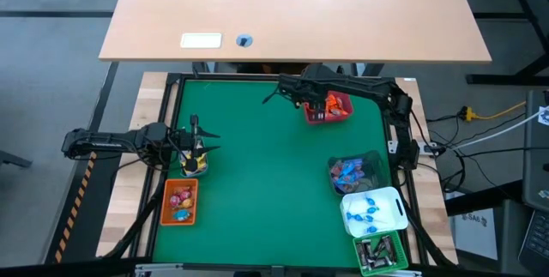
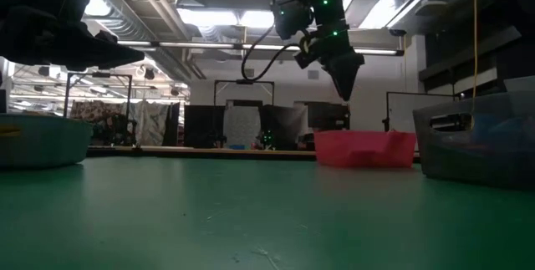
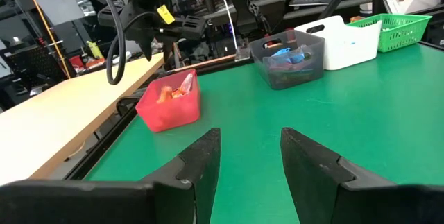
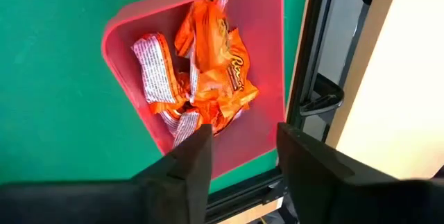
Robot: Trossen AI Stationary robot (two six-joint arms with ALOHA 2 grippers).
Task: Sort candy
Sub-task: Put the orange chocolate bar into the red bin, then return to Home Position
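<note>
Candy [image 4: 208, 64] in orange wrappers fills my red bin [image 4: 267, 16]; right gripper [image 4: 239, 158] hovers above, fingers apart and empty, left gripper [image 3: 250, 158] likewise.

Right pincer [image 4: 239, 148] above far bin [image 1: 328, 108] holding candy [image 4: 208, 64]. Left pincer [image 1: 196, 140] near worktop's [image 1: 266, 174] left edge, beside another bin [image 1: 181, 202]. Three bins line the right edge.

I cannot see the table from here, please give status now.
Right end effector open, empty, above red bin holding orange candy. Left end effector open, empty, over a bin at the mat's left edge. Nothing in the way.
</note>
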